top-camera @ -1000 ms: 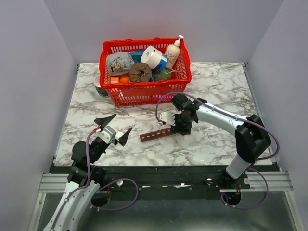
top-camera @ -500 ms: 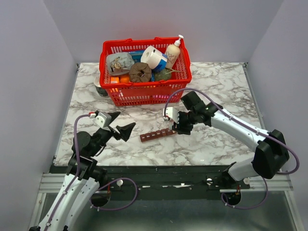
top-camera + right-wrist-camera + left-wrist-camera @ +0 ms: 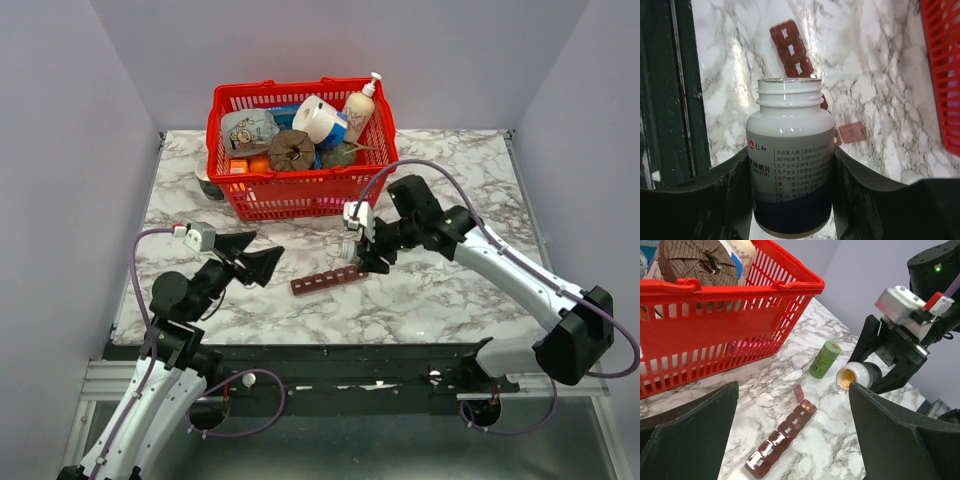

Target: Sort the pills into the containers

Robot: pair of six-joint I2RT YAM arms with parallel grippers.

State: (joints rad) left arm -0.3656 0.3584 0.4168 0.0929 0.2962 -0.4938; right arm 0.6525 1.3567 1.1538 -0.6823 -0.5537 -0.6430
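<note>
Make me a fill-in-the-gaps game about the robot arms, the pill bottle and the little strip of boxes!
1. The right gripper grips an uncapped plastic pill bottle whose body is coloured ____.
2. The left gripper stands ____ and holds nothing.
3. The small cylinder near the narrow dark-red plastic compartment strip is coloured ____.

Missing words: white; open; green.

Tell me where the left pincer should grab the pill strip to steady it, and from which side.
Probably the end of the strip nearest the left pincer, pinched across its narrow width from above. It lies flat, long and thin, so only the side edges offer grip. Its far end has a lid flipped open, with the bottle in the right pincer close by.
</note>
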